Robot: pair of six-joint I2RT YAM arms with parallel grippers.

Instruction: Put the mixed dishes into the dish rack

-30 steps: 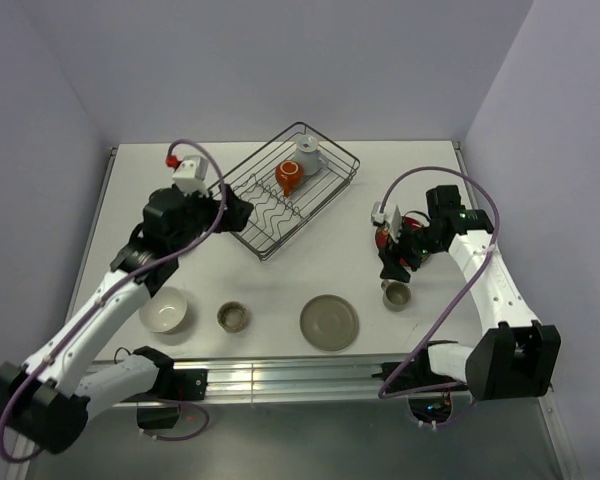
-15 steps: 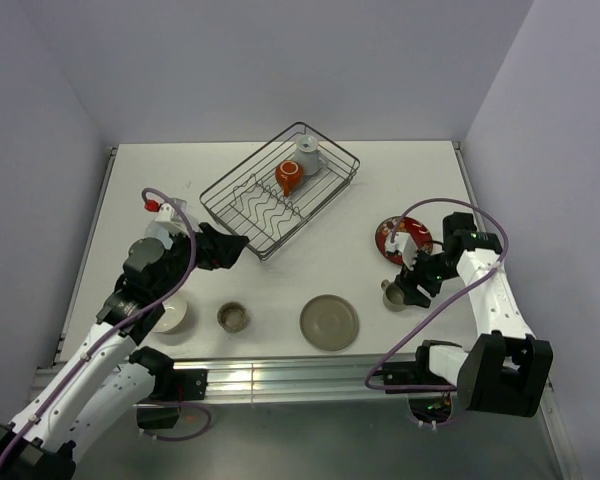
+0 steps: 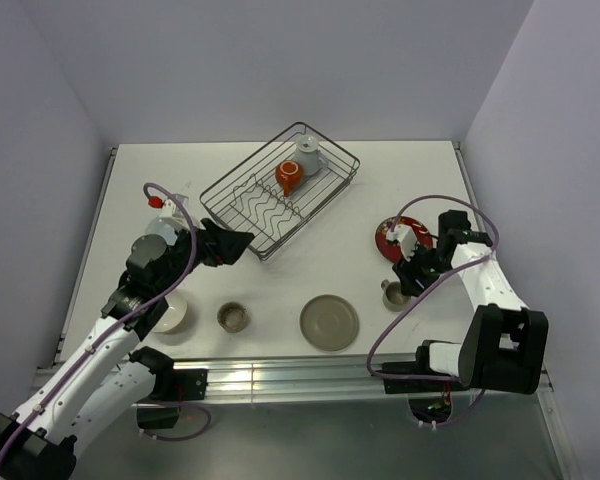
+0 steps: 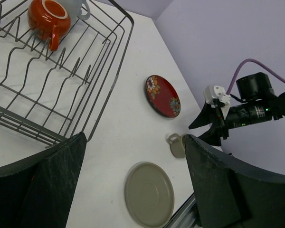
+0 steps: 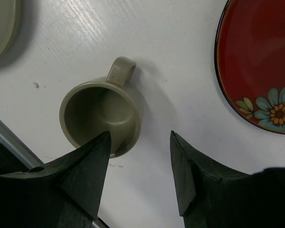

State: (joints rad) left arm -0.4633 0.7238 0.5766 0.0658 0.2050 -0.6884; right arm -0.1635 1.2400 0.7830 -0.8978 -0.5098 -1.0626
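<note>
Viewed from above, the dish rack point(image 3: 242, 186) sits diagonally on the worktop point(image 3: 140, 180), toward 12 o'clock. Its 1 o'clock end holds the orange-red mug point(image 3: 289, 176) and a pale cup point(image 3: 307, 157); the other wire dividers are unoccupied.

The left claw point(image 3: 225, 243) hangs just off the rack's 8 o'clock side. Its jaws are wide apart with nothing between them.

The right claw point(image 5: 140, 137) is positioned over the beige cup point(image 5: 99, 116), which stands upright on the worktop, handle at 1 o'clock in the wrist view. The jaws are apart. One finger point(image 5: 85, 175) overlaps the cup's mouth, the other stands outside the wall, clear of it.

From the beige cup:
- The red floral plate point(image 3: 400, 228) lies at 12 o'clock.
- The olive-grey plate point(image 3: 329, 322) lies at 8 o'clock.
- A small cup point(image 3: 233, 317) lies further toward 9 o'clock.
- The cream bowl point(image 3: 172, 315) lies beyond that, partly under the left arm.
</note>
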